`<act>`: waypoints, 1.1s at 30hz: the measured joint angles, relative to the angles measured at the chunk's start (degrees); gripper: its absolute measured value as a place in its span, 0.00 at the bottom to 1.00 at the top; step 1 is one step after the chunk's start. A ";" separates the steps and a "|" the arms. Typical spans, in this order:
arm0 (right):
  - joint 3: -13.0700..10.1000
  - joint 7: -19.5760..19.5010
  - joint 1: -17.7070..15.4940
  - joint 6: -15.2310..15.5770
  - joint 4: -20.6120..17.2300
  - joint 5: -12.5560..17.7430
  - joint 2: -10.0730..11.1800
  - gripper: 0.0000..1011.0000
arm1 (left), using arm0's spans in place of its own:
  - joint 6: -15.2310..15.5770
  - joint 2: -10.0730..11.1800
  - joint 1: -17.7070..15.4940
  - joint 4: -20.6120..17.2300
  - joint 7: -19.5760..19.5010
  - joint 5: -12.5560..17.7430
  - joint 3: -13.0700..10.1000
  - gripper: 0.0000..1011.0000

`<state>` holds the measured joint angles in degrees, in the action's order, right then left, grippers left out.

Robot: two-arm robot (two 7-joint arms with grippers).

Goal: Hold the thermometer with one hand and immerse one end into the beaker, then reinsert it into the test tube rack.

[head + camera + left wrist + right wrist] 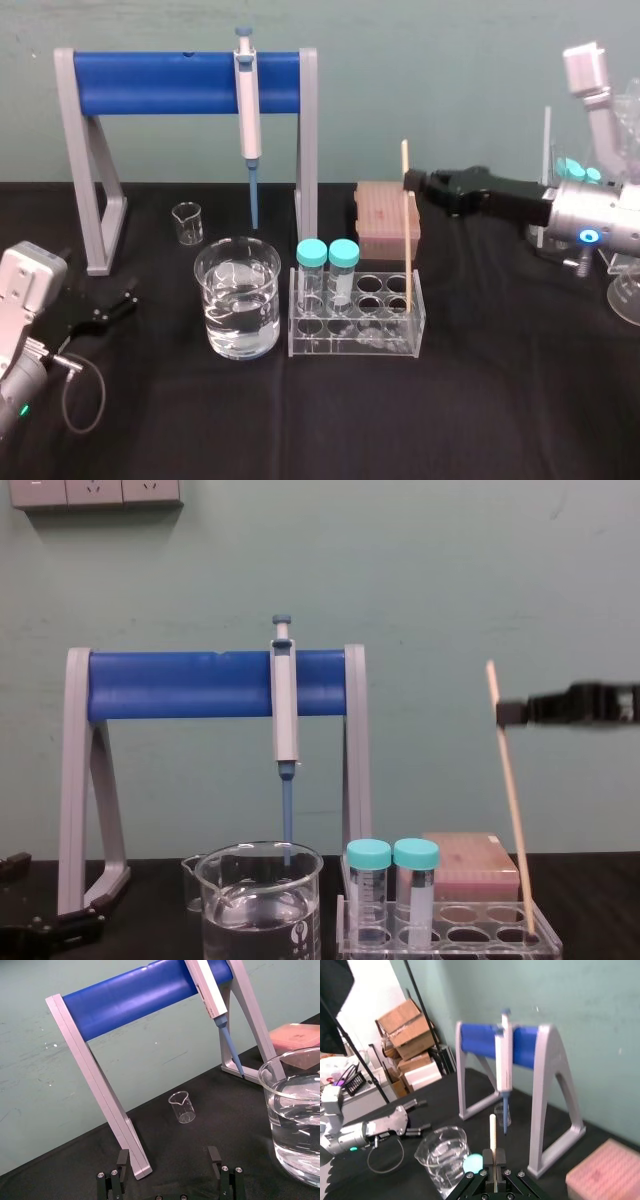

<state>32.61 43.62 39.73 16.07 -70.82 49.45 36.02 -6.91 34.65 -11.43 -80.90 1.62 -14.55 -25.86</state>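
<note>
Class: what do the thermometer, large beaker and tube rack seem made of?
Thermometer, held by the right gripper: matte cream rod, perhaps wood or plastic. Beaker: clear glass, by its highlights and printed mark. Rack: clear plastic, likely acrylic, with flat sheets and bright edges. Left gripper rests open, far left.

Glossy clear glass beaker, matt wood-like thermometer, clear acrylic rack, matt black tablecloth

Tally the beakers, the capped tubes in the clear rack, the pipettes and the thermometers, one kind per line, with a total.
Beakers: 2, the large beaker and the small beaker.
Capped tubes in the test tube rack: 2.
Pipette: 1.
Thermometer: 1, gripped by the right gripper.
Total: 6.
</note>
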 joint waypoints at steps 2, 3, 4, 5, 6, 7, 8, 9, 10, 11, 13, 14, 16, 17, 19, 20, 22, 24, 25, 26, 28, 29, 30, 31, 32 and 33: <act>-0.47 -0.18 -0.37 -0.94 -1.65 0.00 0.91 0.03 | 0.00 0.00 0.00 0.00 0.00 0.00 0.00 0.99; -0.66 -0.18 -0.49 -1.37 -2.34 0.00 1.30 0.03 | 0.00 0.00 0.00 0.00 0.00 0.00 0.00 0.99; -0.83 -0.14 -0.58 -1.80 -2.97 0.00 1.66 0.03 | 0.00 0.00 0.00 0.00 0.00 0.00 0.00 0.99; -1.20 -0.09 -0.70 -2.37 -4.04 0.07 2.19 0.03 | 0.00 0.00 0.00 0.00 0.00 0.00 0.00 0.99; -1.42 -0.01 -0.75 -2.71 -4.72 0.20 2.49 0.03 | 0.00 0.00 0.00 0.00 0.00 0.00 0.00 0.99; -1.82 0.12 -0.75 -3.17 -5.61 0.46 2.90 0.03 | 0.00 0.00 0.00 0.00 0.00 0.00 0.00 0.99; -2.01 0.20 -0.75 -3.41 -6.09 0.58 3.06 0.03 | 0.00 0.00 0.00 0.00 0.00 0.00 0.00 0.99; -2.18 0.28 -0.74 -3.66 -6.52 0.73 3.19 0.03 | 0.00 0.00 0.00 0.00 0.00 0.00 0.00 0.99; -2.39 0.44 -0.73 -3.94 -6.95 0.92 3.30 0.03 | 0.00 0.00 0.00 0.00 0.00 0.00 0.00 0.99; -2.78 0.66 -0.70 -4.62 -7.53 1.30 3.35 0.03 | 0.00 0.00 0.00 0.00 0.00 0.00 0.00 0.99; -3.12 1.04 -0.69 -5.64 -8.10 1.62 3.33 0.03 | 0.00 0.00 0.00 0.00 0.00 0.00 0.00 0.99; -3.40 1.44 -0.68 -6.60 -8.54 1.91 3.21 0.03 | 0.00 0.00 0.00 0.00 0.00 0.00 0.00 0.99; -3.68 2.16 -0.66 -8.10 -9.03 2.34 2.82 0.03 | 0.00 0.00 0.00 0.00 0.00 0.00 0.00 0.99; -3.68 2.16 -0.66 -8.10 -9.03 2.34 2.82 0.03 | 0.00 0.00 0.00 0.00 0.00 0.00 0.00 0.99; -3.69 2.80 -0.51 -9.76 -9.30 2.57 1.85 0.03 | 0.00 0.00 0.00 0.00 0.00 0.00 0.00 0.99; -3.64 2.84 -0.46 -10.03 -9.32 2.57 1.65 0.03 | 0.00 0.00 0.00 0.00 0.00 0.00 0.00 0.99; -3.40 2.90 -0.32 -10.62 -9.33 2.53 1.02 0.03 | 0.00 0.00 0.00 0.00 0.00 0.00 0.00 0.99; -2.91 3.13 -0.14 -11.86 -9.34 2.09 0.01 0.03 | 0.00 0.00 0.00 0.00 0.00 0.00 0.00 0.99; -2.72 3.16 -0.07 -12.17 -9.34 1.90 -0.35 0.03 | 0.00 0.00 0.00 0.00 0.00 0.00 0.00 0.99; -2.52 3.17 -0.01 -12.51 -9.32 1.71 -0.70 0.03 | 0.00 0.00 0.00 0.00 0.00 0.00 0.00 0.99; -1.90 3.18 0.14 -13.53 -8.97 1.05 -1.83 0.03 | 0.00 0.00 0.00 0.00 0.00 0.00 0.00 0.99; -1.68 3.18 0.22 -13.86 -8.75 0.80 -2.30 0.03 | 0.00 0.00 0.00 0.00 0.00 0.00 0.00 0.99; -1.19 3.14 0.37 -14.50 -8.24 0.22 -3.24 0.03 | 0.00 0.00 0.00 0.00 0.00 0.00 0.00 0.99; -0.96 3.13 0.44 -14.72 -7.95 -0.03 -3.69 0.03 | 0.00 0.00 0.00 0.00 0.00 0.00 0.00 0.99; -0.70 3.06 0.53 -14.90 -7.61 -0.25 -4.21 0.03 | 0.00 0.00 0.00 0.00 0.00 0.00 0.00 0.99; -0.19 2.90 0.74 -15.20 -7.01 -0.81 -5.19 0.03 | 0.00 0.00 0.00 0.01 0.00 0.00 0.00 0.99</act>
<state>32.42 46.52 40.47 0.87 -77.83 48.65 30.83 -6.91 34.65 -11.43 -80.90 1.62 -14.55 -25.86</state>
